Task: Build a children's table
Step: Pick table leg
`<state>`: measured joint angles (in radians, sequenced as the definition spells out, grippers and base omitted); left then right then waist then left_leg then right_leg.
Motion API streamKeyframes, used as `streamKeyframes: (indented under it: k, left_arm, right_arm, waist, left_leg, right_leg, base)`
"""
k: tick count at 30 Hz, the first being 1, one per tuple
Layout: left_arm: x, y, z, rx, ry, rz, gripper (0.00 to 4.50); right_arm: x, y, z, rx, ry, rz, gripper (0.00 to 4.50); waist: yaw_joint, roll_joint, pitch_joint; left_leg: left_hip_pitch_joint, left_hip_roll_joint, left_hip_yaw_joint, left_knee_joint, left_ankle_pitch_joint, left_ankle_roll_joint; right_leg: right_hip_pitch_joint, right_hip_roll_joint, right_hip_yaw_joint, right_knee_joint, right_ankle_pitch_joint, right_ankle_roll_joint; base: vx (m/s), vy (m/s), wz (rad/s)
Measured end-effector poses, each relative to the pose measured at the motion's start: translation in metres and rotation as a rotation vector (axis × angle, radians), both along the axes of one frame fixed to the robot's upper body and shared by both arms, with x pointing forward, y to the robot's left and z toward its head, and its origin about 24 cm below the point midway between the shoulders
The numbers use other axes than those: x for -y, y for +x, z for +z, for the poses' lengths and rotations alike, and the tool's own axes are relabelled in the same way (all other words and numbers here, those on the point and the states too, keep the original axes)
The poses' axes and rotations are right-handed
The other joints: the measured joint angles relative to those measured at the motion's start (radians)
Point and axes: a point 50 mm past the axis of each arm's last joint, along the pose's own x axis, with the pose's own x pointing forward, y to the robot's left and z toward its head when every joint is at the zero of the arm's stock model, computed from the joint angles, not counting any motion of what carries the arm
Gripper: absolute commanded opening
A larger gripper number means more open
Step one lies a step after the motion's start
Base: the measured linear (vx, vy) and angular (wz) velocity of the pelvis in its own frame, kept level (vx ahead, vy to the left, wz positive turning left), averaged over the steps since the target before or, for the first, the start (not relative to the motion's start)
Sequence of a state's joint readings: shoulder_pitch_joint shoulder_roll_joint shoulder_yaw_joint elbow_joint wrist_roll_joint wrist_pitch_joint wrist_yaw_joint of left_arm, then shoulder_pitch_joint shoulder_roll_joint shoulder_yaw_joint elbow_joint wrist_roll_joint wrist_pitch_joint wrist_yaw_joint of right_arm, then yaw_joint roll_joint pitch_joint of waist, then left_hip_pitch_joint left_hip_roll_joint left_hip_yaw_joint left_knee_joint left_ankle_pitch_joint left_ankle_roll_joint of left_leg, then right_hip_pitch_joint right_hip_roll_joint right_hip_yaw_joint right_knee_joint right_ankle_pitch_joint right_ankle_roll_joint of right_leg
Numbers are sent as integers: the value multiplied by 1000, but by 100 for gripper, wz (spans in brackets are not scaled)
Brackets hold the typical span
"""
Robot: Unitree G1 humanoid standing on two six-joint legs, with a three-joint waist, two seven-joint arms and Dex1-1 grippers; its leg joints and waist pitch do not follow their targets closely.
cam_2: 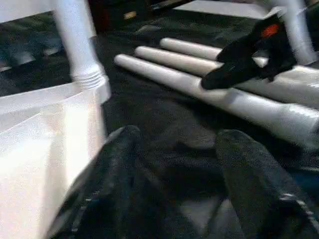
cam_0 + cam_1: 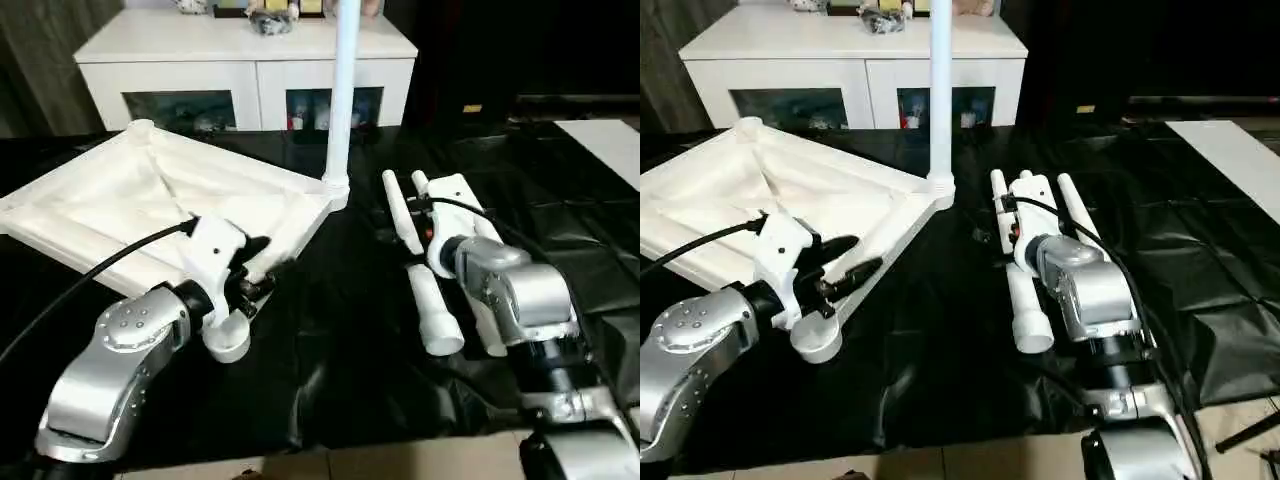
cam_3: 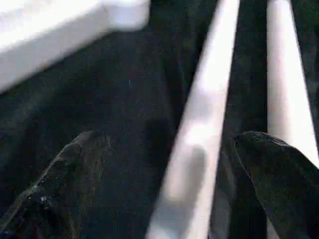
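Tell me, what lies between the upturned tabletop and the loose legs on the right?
Just bare black sheet, seen in the right eye view. The tabletop lies left, with one leg standing in its corner; the loose legs lie right.

upturned table top (image 2: 770,190), one leg upright (image 2: 940,90), loose legs (image 2: 1025,300) beside

looks like a home room: white cabinet (image 2: 245,62) with glass doors upper left, black sheeting (image 2: 560,230) over the work table.
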<state>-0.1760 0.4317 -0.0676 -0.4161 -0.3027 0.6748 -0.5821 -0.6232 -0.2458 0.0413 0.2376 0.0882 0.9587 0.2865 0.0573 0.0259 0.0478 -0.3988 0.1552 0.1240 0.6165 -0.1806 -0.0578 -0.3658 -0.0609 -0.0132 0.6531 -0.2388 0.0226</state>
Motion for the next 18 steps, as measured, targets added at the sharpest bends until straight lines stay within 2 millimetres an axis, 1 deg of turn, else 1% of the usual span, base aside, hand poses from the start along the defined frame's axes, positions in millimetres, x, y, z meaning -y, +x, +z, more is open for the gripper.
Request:
streamKeyframes:
  k: [4,8,9,12,14,15,16,17,18]
  left_arm:
    - [9,-4,10,-8,-19,-78,297]
    - [10,-7,11,-26,-20,-102,297]
    - [10,-8,11,-29,-16,-106,299]
    - [10,-8,11,-33,-10,-111,299]
    - [11,-9,11,-30,-10,-114,300]
    - [10,-9,12,-30,-8,-115,300]
    - [10,-9,12,-32,-5,-114,300]
    - [10,-10,12,-36,-2,-115,300]
    - [10,-10,12,-37,1,-116,300]
  right_arm:
    - [3,0,-8,-116,-27,-22,450]
    - [4,-3,-16,-200,-16,-43,450]
    - [4,-4,-20,-236,0,-51,433]
    - [3,-7,-23,-283,22,-49,433]
    - [3,-9,-24,-301,30,-44,405]
    - [3,-9,-24,-309,32,-43,405]
    - [2,-9,-23,-313,34,-43,398]
    - [2,-9,-23,-317,37,-44,379]
    - [3,-9,-23,-325,40,-50,379]
  waist:
    - [0,0,0]
    - [1,0,0]
    - [2,0,0]
    - [4,-1,-1]
    - [6,-1,-1]
    - [7,-1,-1]
    - [7,-1,-1]
    - [8,-1,-1]
    - [8,-1,-1]
  left_leg:
    - [-1,2,3,0,0,0]
    - [-5,9,10,-1,5,-5]
    - [-5,12,14,-1,5,-4]
    - [-6,14,21,-6,11,-3]
    - [-6,15,24,-8,12,-4]
    - [-6,16,25,-9,12,-4]
    - [-6,16,25,-10,12,-4]
    - [-5,16,26,-11,12,-4]
    - [-5,17,27,-13,12,-4]
  right_leg:
    - [-3,0,0,0,4,-5]
    - [-9,2,0,-1,4,-4]
    - [-10,2,0,-2,3,-4]
    - [-14,2,0,-6,3,-3]
    - [-15,2,1,-7,3,-3]
    - [-15,2,1,-7,3,-3]
    - [-16,2,1,-8,3,-2]
    - [-16,2,1,-8,3,-2]
    - [-16,2,1,-7,3,-2]
  base:
    - [0,0,0]
    - [0,0,0]
    - [0,0,0]
    - [0,0,0]
    - [0,0,0]
    - [0,0,0]
    - [0,0,0]
    - [0,0,0]
    - [0,0,0]
